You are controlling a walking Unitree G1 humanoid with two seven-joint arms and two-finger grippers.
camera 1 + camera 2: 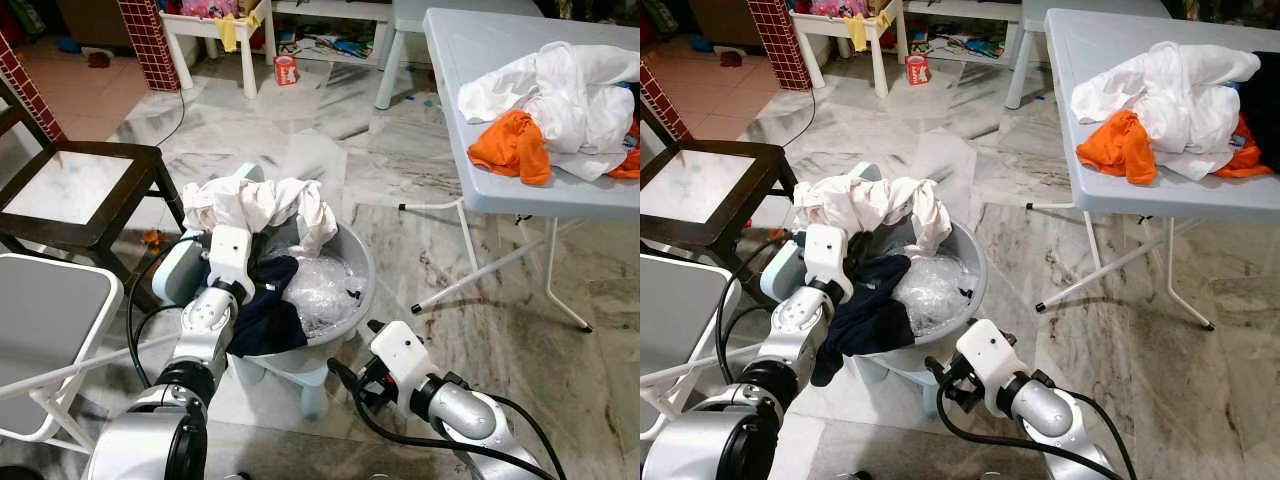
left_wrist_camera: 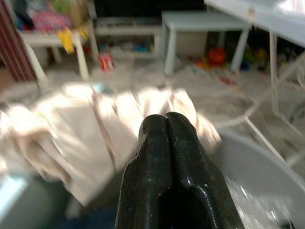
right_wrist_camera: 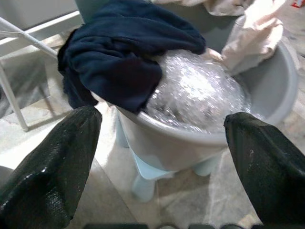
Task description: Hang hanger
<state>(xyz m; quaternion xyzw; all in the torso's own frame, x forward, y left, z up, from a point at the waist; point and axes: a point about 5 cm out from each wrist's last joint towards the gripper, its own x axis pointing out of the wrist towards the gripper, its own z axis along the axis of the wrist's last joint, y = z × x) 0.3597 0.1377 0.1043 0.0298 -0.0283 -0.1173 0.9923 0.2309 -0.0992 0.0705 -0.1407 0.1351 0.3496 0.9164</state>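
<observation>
left gripper [image 2: 167, 125], fingers pressed together, hovers at the white cloth [image 1: 255, 203] draped over the grey basin [image 1: 360, 262]. right gripper [image 3: 162, 152], fingers spread wide, faces the basin's navy garment [image 3: 124, 52].

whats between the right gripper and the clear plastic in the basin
In the right wrist view, the open right gripper faces the grey basin; between it and the crinkled clear plastic lie only open air and the basin's near wall and rim.

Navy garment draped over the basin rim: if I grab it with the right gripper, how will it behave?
The navy garment sags over the grey basin rim, so it is probably floppy and will trail. Part lies against the crinkled clear plastic, which may drag along. The open right gripper should pinch a thick fold.
</observation>
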